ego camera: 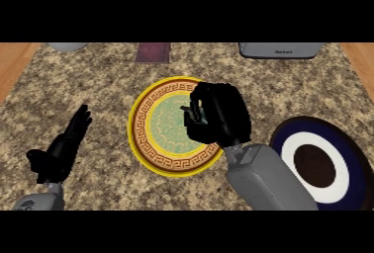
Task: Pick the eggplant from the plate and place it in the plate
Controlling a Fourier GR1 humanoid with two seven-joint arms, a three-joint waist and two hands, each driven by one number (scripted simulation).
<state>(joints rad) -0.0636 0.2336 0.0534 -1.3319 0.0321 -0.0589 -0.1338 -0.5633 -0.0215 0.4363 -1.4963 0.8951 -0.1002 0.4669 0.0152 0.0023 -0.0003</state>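
The counter (pixel 95 74) is carrying a blue plate (pixel 353 184) at the right and a yellow plate (pixel 157 159) in the middle. The right robot hand (pixel 223 113) is hovering over the yellow plate's right side, curling round the mostly hidden eggplant (pixel 197 116). The left robot hand (pixel 62 146) is resting spread at lower left.

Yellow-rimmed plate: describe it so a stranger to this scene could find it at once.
On the speckled stone counter, look centre, beneath the black right hand. That round plate has a yellow rim and green centre; the neighbouring plate is dark blue and white.
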